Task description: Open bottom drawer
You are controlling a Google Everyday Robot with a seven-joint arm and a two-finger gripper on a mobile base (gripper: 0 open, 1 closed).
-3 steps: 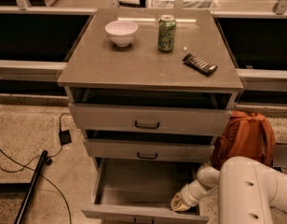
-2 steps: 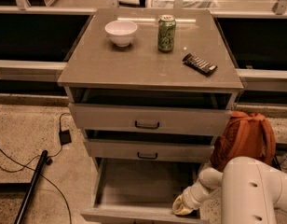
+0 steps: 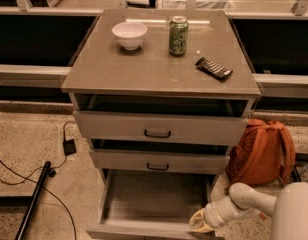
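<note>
The bottom drawer point(image 3: 154, 198) is seen well out, the gripper point(image 3: 199, 222) is set at its near-right corner, grip untellable, and any last pull is best kept straight.

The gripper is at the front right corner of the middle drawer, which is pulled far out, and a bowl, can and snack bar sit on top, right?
Not quite: the camera view shows the drawer pulled far out is the bottom drawer, not the middle one. The gripper is at its front right corner, and the bowl, can and snack bar sit on top.
</note>
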